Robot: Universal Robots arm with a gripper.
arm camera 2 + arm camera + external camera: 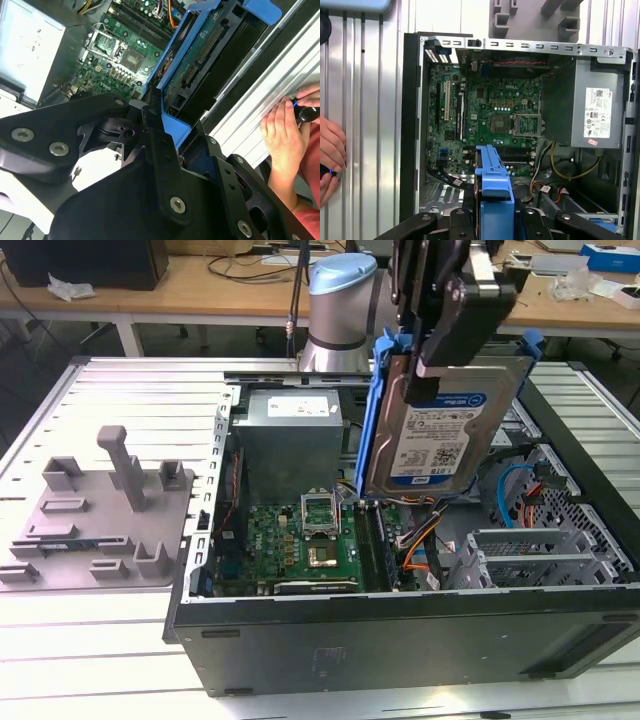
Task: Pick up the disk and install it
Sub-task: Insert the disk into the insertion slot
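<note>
The grooved metal table [90, 660] carries an open computer case [400, 630] lying on its side across the middle of the exterior view, with a grey fixture plate [100, 510] right beside it toward the exterior view's left. Inside the case, the grey power supply box [290, 435] sits in the upper middle of the frame, and the green motherboard [300, 540] lies just below it. A perforated metal cage [540, 550] fills the case's end toward the exterior view's right. The pick-up looks done. The disk [440, 440] is off every surface, hanging high in the frame and right of centre above the case interior. It stands nearly upright with its label facing the camera and its blue carrier frame around its edges. Installing is not yet done, since the disk sits in no bay and touches nothing in the case. The arm reaches down from the top edge of the frame, and the gripper [430, 375] has its black fingers clamped on the disk's upper part, one across the label face. A person's hand [282, 135] rests on the table just beside the case wall, holding a small dark object.
</note>
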